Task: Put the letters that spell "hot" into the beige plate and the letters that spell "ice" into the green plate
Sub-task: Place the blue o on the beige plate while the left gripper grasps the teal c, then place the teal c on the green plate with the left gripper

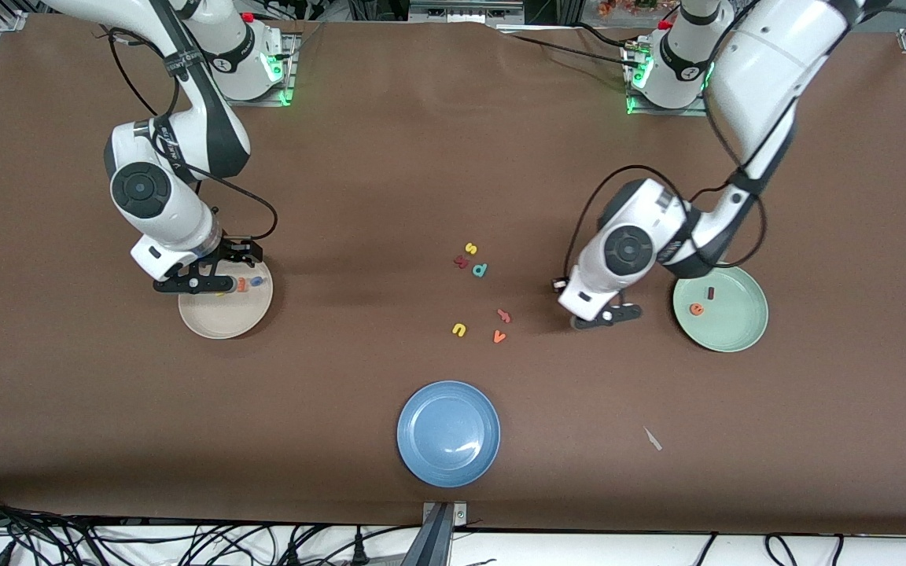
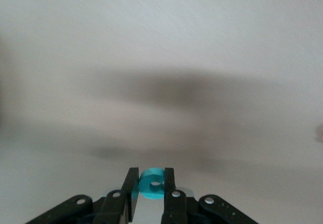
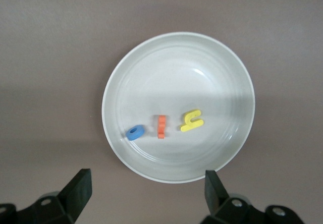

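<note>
Front overhead; wrists look down (left closer)

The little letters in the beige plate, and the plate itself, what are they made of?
The blue o, orange t and yellow h look like soft matte foam: thick, flat-cut, no shine. The beige plate looks like smooth hard plastic or glazed ceramic; its glossy highlight fits either.
</note>
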Robot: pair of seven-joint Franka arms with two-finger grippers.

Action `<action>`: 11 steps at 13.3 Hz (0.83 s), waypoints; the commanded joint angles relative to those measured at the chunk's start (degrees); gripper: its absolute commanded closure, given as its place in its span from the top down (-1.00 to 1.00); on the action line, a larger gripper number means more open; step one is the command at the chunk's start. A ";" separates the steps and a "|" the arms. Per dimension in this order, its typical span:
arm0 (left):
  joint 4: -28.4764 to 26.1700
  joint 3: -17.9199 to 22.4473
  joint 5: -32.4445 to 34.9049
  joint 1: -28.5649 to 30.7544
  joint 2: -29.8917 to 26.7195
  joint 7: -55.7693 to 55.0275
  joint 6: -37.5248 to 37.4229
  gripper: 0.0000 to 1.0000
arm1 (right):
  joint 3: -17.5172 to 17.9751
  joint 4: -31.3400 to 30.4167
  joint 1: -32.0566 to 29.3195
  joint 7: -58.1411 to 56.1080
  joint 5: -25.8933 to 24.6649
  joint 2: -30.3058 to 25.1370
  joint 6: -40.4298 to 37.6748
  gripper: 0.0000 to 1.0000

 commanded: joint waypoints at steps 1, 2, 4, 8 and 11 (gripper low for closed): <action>0.09 -0.27 -0.67 5.88 -4.30 12.65 -6.96 -0.98 | -0.35 2.31 0.21 -1.06 0.13 -2.21 -0.86 1.00; 0.09 -0.18 -0.41 8.60 -4.57 18.18 -8.28 -0.98 | -0.17 4.15 0.21 -1.07 0.13 -2.74 -3.83 1.00; 0.09 0.08 0.47 14.13 -4.40 28.39 -8.47 -0.98 | 0.00 9.94 0.30 -1.76 0.13 -3.18 -12.95 1.00; 0.27 0.26 7.66 23.46 -1.59 41.59 -7.51 -0.96 | -0.52 16.55 0.30 -12.20 5.92 -7.30 -24.75 1.00; 0.27 0.26 13.91 26.37 3.15 42.94 -2.86 -0.88 | -4.91 21.56 0.30 -20.63 6.37 -8.54 -32.05 1.00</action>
